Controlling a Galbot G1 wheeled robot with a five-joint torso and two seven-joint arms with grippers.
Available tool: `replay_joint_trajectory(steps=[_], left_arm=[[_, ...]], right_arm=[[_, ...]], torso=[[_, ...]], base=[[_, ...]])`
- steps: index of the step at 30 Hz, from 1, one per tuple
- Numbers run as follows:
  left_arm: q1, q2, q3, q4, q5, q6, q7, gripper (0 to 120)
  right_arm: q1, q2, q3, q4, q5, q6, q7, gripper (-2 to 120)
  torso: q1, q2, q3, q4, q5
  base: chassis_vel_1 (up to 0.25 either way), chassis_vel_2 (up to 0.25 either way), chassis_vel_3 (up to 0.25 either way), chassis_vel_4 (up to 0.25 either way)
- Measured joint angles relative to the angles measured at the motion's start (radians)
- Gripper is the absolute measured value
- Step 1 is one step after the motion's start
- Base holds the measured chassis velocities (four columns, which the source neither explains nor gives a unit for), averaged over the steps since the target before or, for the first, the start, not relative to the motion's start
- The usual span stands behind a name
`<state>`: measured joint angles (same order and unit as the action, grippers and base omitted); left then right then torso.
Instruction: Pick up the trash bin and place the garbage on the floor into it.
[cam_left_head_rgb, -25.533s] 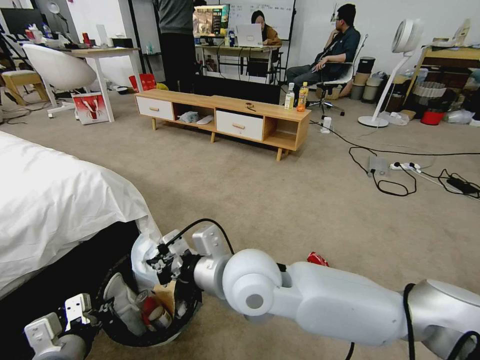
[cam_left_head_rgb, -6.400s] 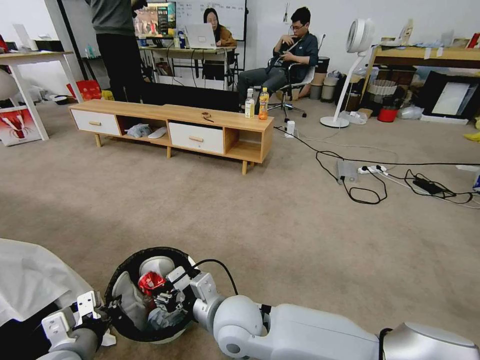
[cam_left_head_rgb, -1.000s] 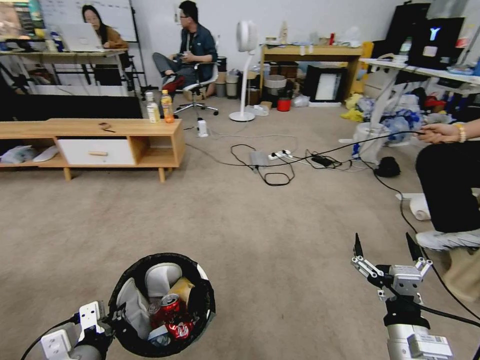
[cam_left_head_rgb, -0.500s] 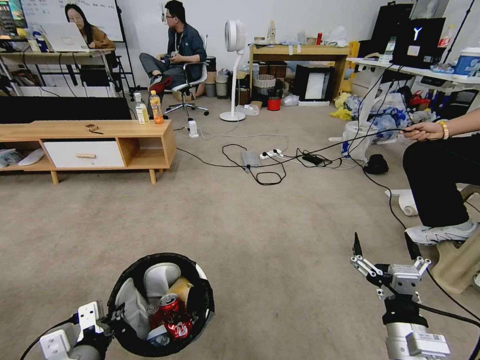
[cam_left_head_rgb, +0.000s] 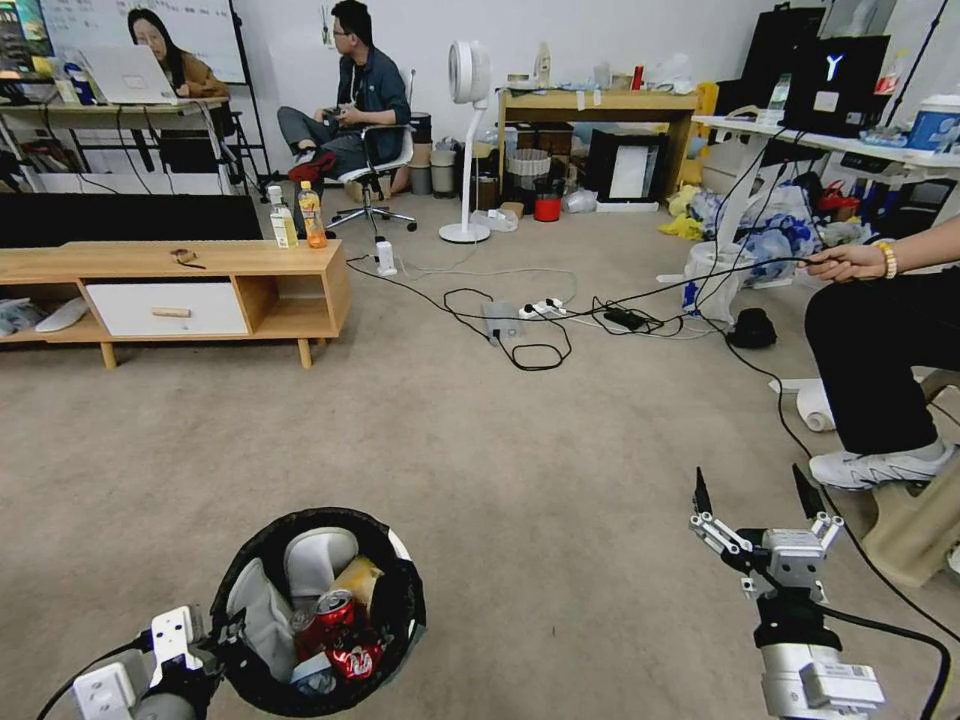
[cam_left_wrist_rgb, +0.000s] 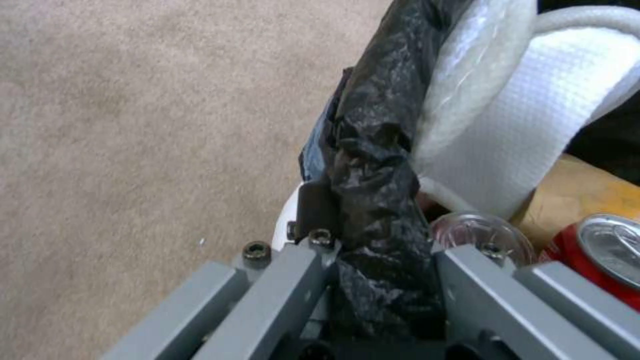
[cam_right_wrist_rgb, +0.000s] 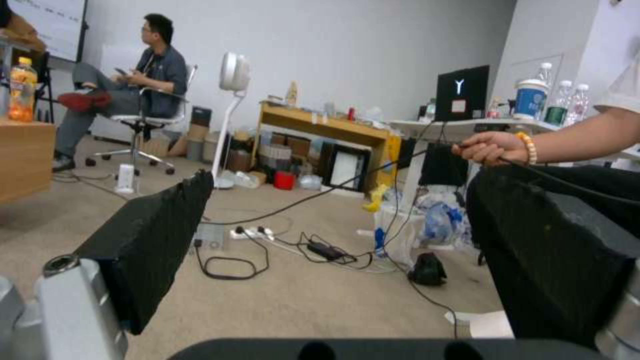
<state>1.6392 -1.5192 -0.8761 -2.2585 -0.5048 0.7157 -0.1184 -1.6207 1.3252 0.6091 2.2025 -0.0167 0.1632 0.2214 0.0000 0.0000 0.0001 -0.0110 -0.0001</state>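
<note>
**Head view: bin held low on the left, right gripper spread and empty**

Head view shows the trash bin (cam_left_head_rgb: 318, 610) low on the robot's left above the floor (cam_left_head_rgb: 520, 440), its black-bagged rim pinched by the left gripper (cam_left_head_rgb: 225, 640). In the left wrist view the fingers (cam_left_wrist_rgb: 293, 280) sit clamped on either side of the black liner. Inside lie the garbage pieces: a red can (cam_left_head_rgb: 335, 615), white tissue (cam_left_head_rgb: 318, 555) and brown paper (cam_left_head_rgb: 362, 578). The right gripper (cam_left_head_rgb: 757, 505) hovers over bare carpet on the right, fingers spread apart, holding nothing.
</note>
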Motion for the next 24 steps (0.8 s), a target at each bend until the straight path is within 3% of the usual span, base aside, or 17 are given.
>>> replay_joint_trajectory(steps=[24], left_arm=[[0.004, -0.002, -0.003, -0.005, 0.0, -0.001, 0.002, 3]], right_arm=[[0.001, -0.003, -0.002, -0.004, 0.006, 0.002, -0.001, 100]], torso=[[0.0, 0.0, 0.0, -0.0001, -0.0001]], base=[[-0.164, 0.153, 0.151, -0.164]])
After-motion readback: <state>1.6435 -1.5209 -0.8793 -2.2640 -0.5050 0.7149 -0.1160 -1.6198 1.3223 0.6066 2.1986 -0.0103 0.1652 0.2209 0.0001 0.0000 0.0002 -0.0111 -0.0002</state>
